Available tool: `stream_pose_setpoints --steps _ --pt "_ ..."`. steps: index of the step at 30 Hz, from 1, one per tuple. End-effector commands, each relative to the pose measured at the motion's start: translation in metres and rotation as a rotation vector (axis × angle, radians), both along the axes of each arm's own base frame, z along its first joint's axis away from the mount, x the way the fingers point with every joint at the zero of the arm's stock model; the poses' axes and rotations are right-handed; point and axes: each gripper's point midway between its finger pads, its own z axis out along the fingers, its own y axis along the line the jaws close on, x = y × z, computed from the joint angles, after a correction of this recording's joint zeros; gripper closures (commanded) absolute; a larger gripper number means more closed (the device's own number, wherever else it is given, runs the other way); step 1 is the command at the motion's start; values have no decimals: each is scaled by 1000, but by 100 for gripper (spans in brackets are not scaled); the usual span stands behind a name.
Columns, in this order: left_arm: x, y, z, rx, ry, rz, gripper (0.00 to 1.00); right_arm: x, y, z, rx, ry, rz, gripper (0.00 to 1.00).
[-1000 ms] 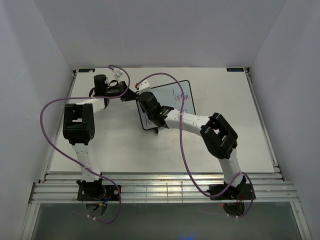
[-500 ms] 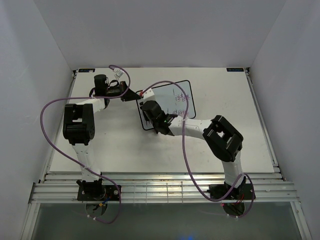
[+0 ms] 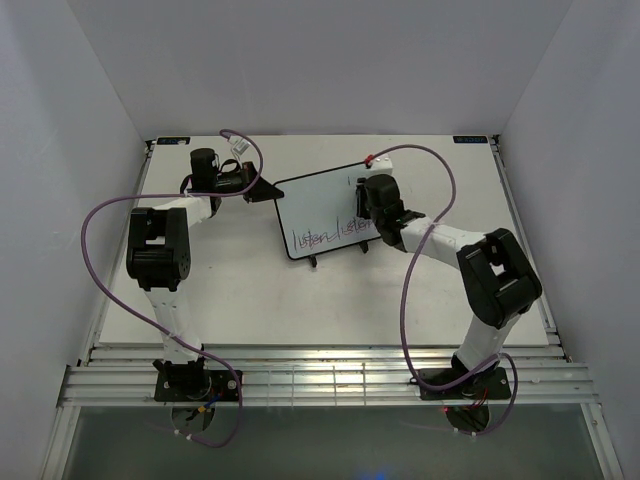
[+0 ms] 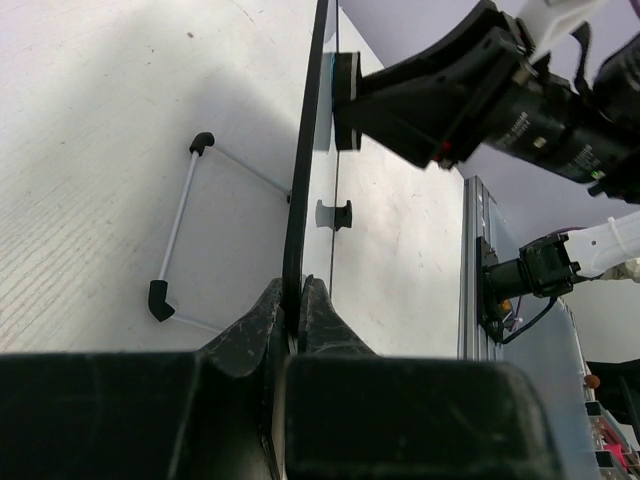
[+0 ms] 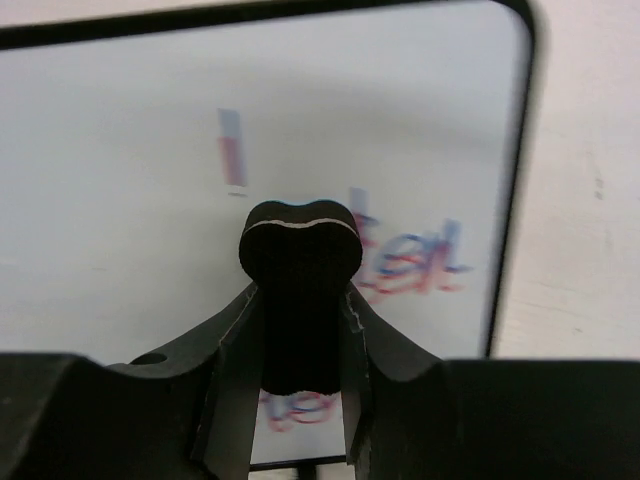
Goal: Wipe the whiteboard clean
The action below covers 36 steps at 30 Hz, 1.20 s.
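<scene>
The whiteboard (image 3: pixel 316 206) stands tilted on its wire feet at mid-table, with red handwriting (image 3: pixel 327 238) along its lower part. My left gripper (image 3: pixel 267 190) is shut on the board's left edge; the left wrist view shows the black frame (image 4: pixel 306 150) edge-on, pinched between the fingers (image 4: pixel 297 300). My right gripper (image 3: pixel 370 198) is at the board's upper right, shut on a black bone-shaped eraser (image 5: pixel 300 285) pressed against the white face (image 5: pixel 120 200). Smeared red and blue writing (image 5: pixel 415 262) lies just right of the eraser and below it.
A wire stand foot (image 4: pixel 176 228) sticks out behind the board. The right arm's eraser (image 4: pixel 346 95) meets the board face in the left wrist view. Purple cables (image 3: pixel 100 215) loop over both arms. Side walls enclose the table, and a slatted rail (image 3: pixel 320 375) runs along the near edge.
The right arm has swept with the eraser from the board's upper left to its upper right. The handwriting along the bottom is uncovered. The left gripper has kept its hold.
</scene>
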Motion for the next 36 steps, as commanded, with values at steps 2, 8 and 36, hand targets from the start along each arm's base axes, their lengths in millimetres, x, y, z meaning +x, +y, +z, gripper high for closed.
stream_pose_setpoints --steps 2,8,36 --pt "-9 -6 15 19 -171 -60 100 0 -75 -35 -30 62 -147 92" --pt "-8 -5 12 27 -168 -55 100 -4 -62 -35 24 61 -66 92" --pt "-6 -5 5 50 -158 -52 100 -13 -66 -36 100 5 -65 92"
